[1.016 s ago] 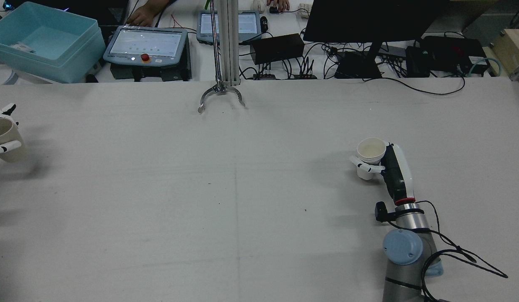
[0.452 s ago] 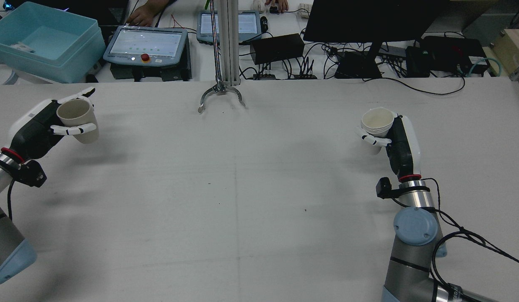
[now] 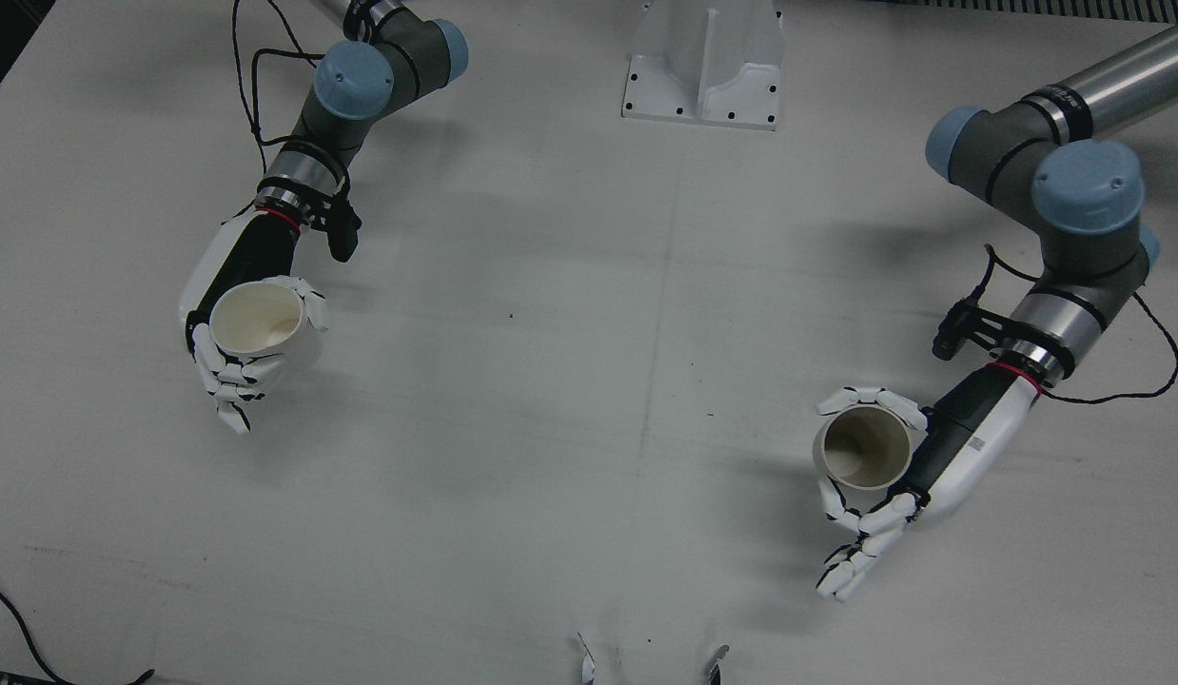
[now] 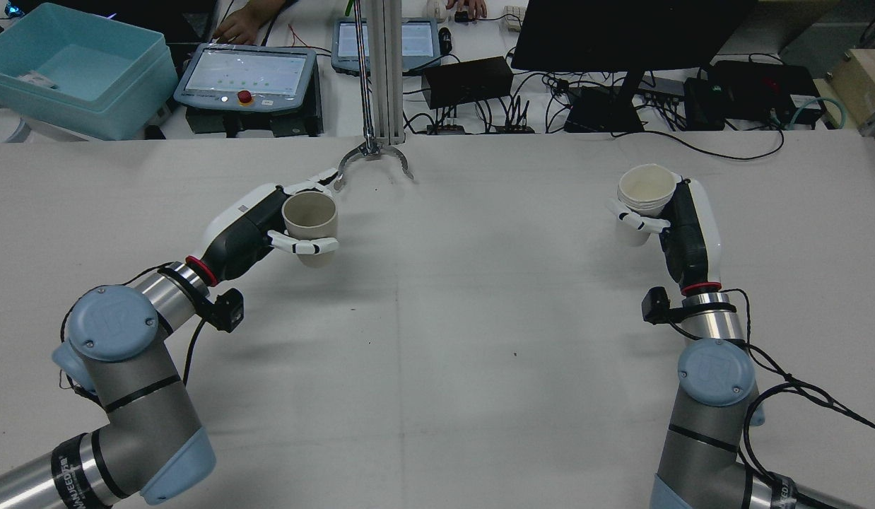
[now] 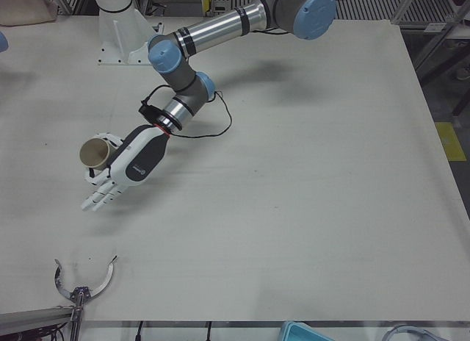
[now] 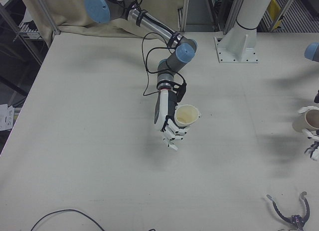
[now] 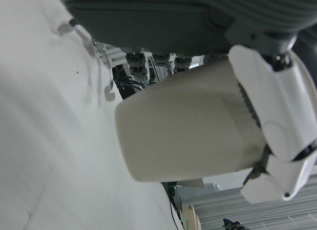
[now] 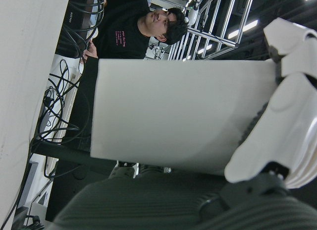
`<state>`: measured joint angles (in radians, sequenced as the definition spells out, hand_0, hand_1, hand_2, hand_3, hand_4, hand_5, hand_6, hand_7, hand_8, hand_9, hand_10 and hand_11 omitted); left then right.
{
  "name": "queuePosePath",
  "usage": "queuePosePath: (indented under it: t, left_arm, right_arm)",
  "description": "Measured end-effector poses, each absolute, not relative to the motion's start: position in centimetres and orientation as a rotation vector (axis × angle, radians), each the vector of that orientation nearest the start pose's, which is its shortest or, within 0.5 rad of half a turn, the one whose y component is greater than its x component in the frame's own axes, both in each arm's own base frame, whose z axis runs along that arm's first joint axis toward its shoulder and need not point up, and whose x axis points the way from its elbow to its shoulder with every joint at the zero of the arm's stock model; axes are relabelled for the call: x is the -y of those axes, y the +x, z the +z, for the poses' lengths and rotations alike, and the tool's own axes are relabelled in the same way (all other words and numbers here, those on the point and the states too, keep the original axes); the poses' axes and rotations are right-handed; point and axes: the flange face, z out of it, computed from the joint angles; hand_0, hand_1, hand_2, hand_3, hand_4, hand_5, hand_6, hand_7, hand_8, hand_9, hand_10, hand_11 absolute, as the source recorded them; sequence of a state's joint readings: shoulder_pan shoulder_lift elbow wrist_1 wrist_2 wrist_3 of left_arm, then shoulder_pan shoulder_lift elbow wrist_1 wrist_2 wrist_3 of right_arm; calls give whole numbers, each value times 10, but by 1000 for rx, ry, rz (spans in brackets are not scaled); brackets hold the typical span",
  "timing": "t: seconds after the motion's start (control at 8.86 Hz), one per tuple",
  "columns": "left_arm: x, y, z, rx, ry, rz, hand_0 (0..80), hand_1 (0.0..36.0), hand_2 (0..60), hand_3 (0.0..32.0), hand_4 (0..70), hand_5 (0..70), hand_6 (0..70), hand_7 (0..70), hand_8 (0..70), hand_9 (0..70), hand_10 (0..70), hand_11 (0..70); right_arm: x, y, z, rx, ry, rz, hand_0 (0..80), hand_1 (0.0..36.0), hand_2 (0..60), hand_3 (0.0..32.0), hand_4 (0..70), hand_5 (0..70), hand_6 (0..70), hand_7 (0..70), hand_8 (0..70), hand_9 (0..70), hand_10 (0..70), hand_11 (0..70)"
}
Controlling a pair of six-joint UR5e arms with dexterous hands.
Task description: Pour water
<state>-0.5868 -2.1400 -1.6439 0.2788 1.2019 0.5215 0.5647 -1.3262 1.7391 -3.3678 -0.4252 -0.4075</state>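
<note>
My left hand (image 4: 257, 226) is shut on a beige paper cup (image 4: 310, 215) and holds it upright above the table, left of the middle and near the far edge. It also shows in the front view (image 3: 941, 457) with its cup (image 3: 865, 447), and in the left-front view (image 5: 132, 163). My right hand (image 4: 685, 226) is shut on a stack of white paper cups (image 4: 646, 192), upright above the table's right side. The front view shows this hand (image 3: 232, 285) and stack (image 3: 261, 322), as does the right-front view (image 6: 167, 116). The cup and the stack are far apart. No water is visible in either.
A metal claw-shaped clamp (image 4: 372, 161) lies at the table's far edge, just beyond the left cup. Behind the table stand pendants (image 4: 247, 76), cables, a monitor (image 4: 628, 32) and a blue bin (image 4: 73, 67). A white pedestal (image 3: 703, 62) stands between the arms.
My left hand has swept its cup from the table's left edge to near the far middle. My right hand has lifted its stack of cups higher.
</note>
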Motion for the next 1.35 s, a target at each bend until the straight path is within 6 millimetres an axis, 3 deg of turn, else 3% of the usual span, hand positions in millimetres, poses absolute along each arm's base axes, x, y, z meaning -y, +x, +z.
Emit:
queuePosePath:
  t: [0.23, 0.34, 0.45, 0.68, 1.02, 1.13, 1.35]
  left_arm:
    - [471, 518, 273, -2225, -238, -1225, 369, 360, 600, 0, 294, 589, 51, 83, 19, 44, 68, 118]
    - [456, 534, 255, -2232, -246, -1186, 375, 360, 600, 0, 295, 584, 49, 80, 17, 42, 67, 115]
    - [447, 542, 247, -2233, -253, -1165, 377, 360, 600, 0, 295, 586, 50, 81, 18, 43, 67, 116]
    - [432, 553, 241, -2225, -273, -1144, 379, 360, 600, 0, 294, 589, 52, 82, 19, 44, 69, 118]
    - [418, 564, 239, -2213, -295, -1130, 381, 360, 600, 0, 291, 585, 49, 76, 19, 43, 69, 119]
    - [417, 564, 239, -2212, -296, -1130, 381, 360, 600, 0, 290, 584, 49, 76, 19, 43, 69, 118]
    - [418, 563, 238, -2214, -295, -1132, 382, 360, 600, 0, 288, 580, 49, 76, 18, 43, 69, 118]
  right_arm:
    - [468, -317, 497, -2320, -457, -2164, 466, 123, 313, 0, 240, 700, 413, 616, 441, 619, 165, 244]
    - [471, -313, 489, -2349, -473, -2164, 469, 134, 336, 0, 243, 700, 422, 617, 455, 636, 174, 258]
    - [479, -303, 473, -2408, -512, -2156, 468, 139, 356, 0, 247, 700, 423, 616, 456, 637, 177, 262]
    - [492, -268, 412, -2566, -683, -2062, 466, 160, 461, 0, 262, 700, 434, 629, 453, 633, 182, 270]
    - [452, -214, 269, -2838, -1222, -1653, 464, 188, 582, 0, 279, 700, 420, 610, 427, 595, 194, 288]
    - [440, -210, 242, -2894, -1407, -1507, 469, 203, 600, 0, 288, 700, 416, 605, 412, 574, 186, 278]
    - [430, -225, 232, -2994, -1611, -1382, 475, 217, 600, 0, 283, 700, 398, 585, 380, 533, 165, 248]
